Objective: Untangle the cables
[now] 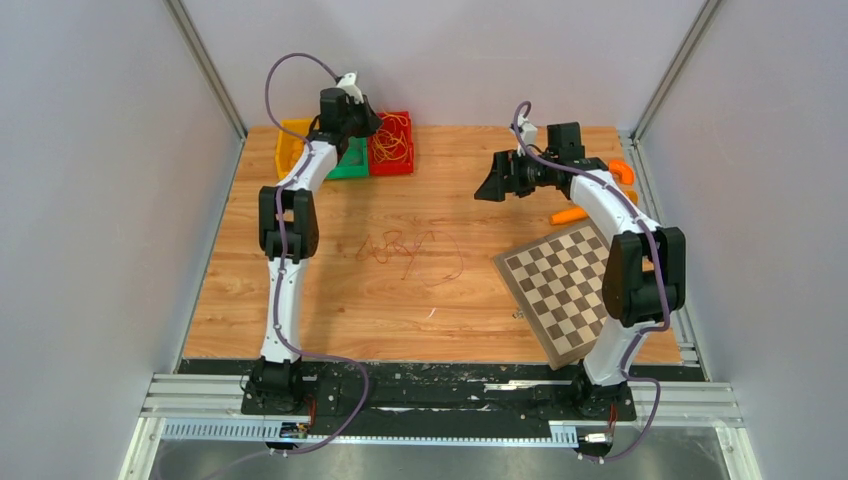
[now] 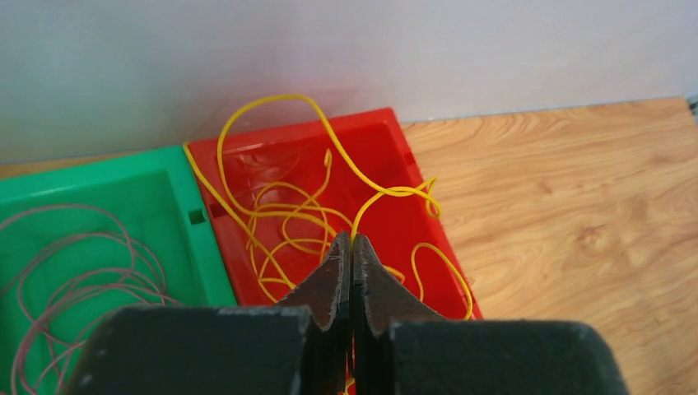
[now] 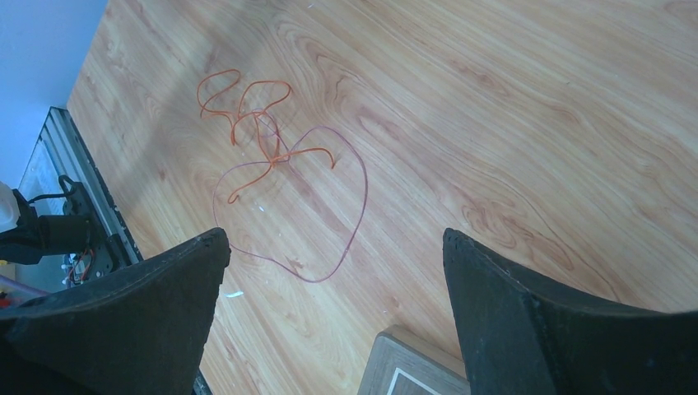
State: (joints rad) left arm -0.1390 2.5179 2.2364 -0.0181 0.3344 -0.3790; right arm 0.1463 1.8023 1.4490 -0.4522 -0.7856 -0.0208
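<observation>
My left gripper (image 2: 352, 239) is shut on a yellow cable (image 2: 370, 185) whose loops lie curled in the red bin (image 2: 313, 127) below it; in the top view this gripper (image 1: 352, 125) hangs over the bins at the table's far left. A thin orange cable (image 3: 259, 123) and a thin purple-pink cable (image 3: 354, 214) lie crossed on the wood; from above they show as a small tangle (image 1: 405, 250) mid-table. My right gripper (image 3: 333, 234) is open and empty, held above the table (image 1: 490, 188), apart from that tangle.
A green bin (image 2: 99, 185) beside the red one holds pale pinkish cable loops (image 2: 74, 271); a yellow bin (image 1: 290, 145) stands left of it. A checkerboard (image 1: 565, 285) lies at the right, a solid orange carrot-shaped piece (image 1: 568, 215) beyond it. Walls enclose the table.
</observation>
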